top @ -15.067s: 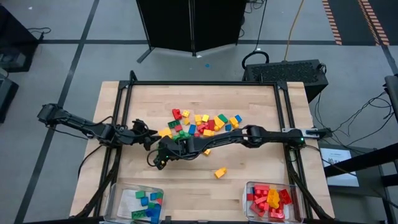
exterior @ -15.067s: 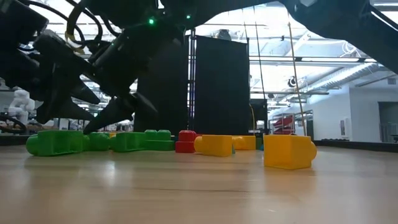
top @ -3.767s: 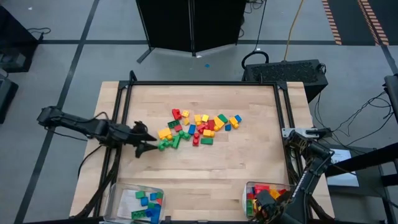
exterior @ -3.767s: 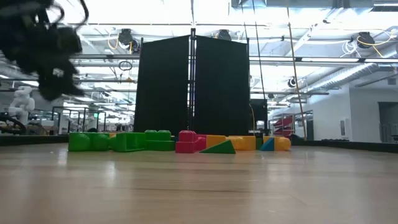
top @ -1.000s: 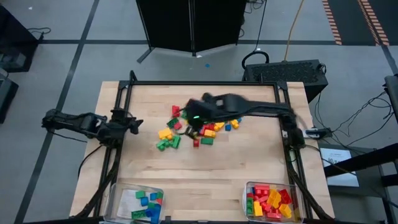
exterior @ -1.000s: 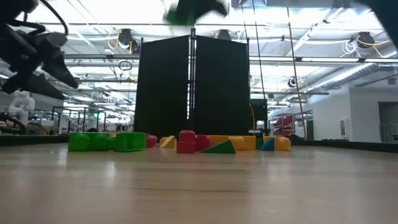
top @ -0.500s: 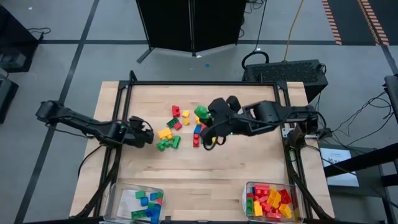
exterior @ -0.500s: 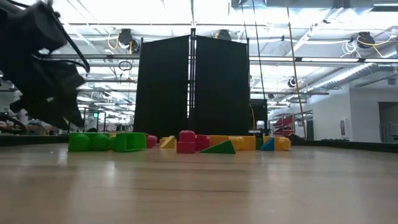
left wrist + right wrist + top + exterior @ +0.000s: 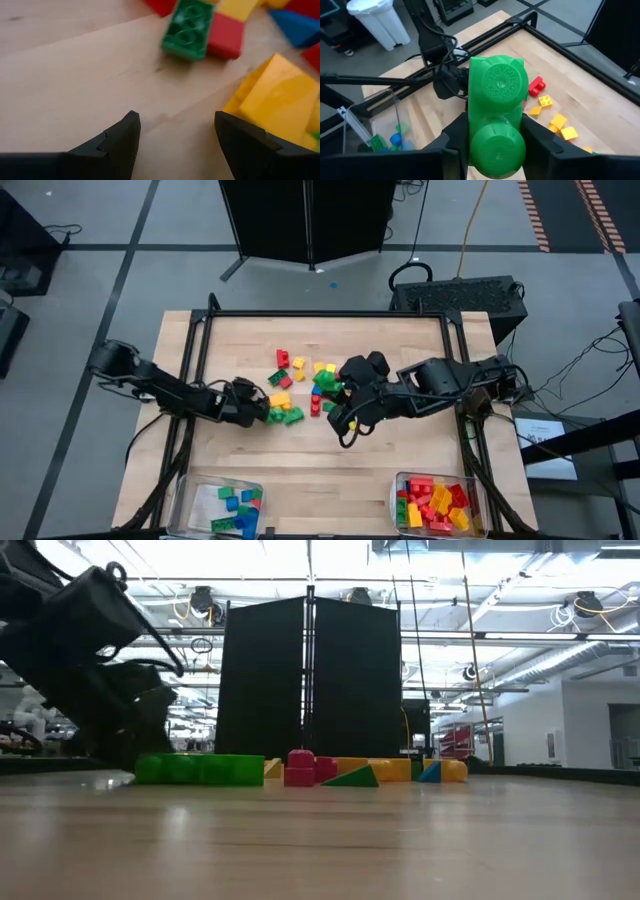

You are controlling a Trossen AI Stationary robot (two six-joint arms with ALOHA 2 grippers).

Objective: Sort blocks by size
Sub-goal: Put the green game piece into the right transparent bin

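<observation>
Centrally on the wooden tabletop [image 9: 300,470], the loose blocks [image 9: 300,385] lay in a mixed cluster of red, yellow, green and blue, nearer the far edge than the near one. The right gripper [image 9: 492,132] was raised over the right side of that cluster, its fingers clamped on a long green block [image 9: 496,117] with two round studs; the high view showed the same green block [image 9: 326,377] at the gripper's tip. The left gripper [image 9: 175,130] sat low at the left side of the cluster, its fingers apart with bare wood between them, and a yellow block [image 9: 277,97] lay just beside one fingertip [image 9: 240,127]. A green block [image 9: 187,30] touching a red block [image 9: 226,36] lay farther ahead of it. Near the tabletop's near left corner stood a clear bin [image 9: 195,495] holding green and blue small blocks; near the near right corner, a second clear bin [image 9: 398,485] held red and yellow larger blocks.
</observation>
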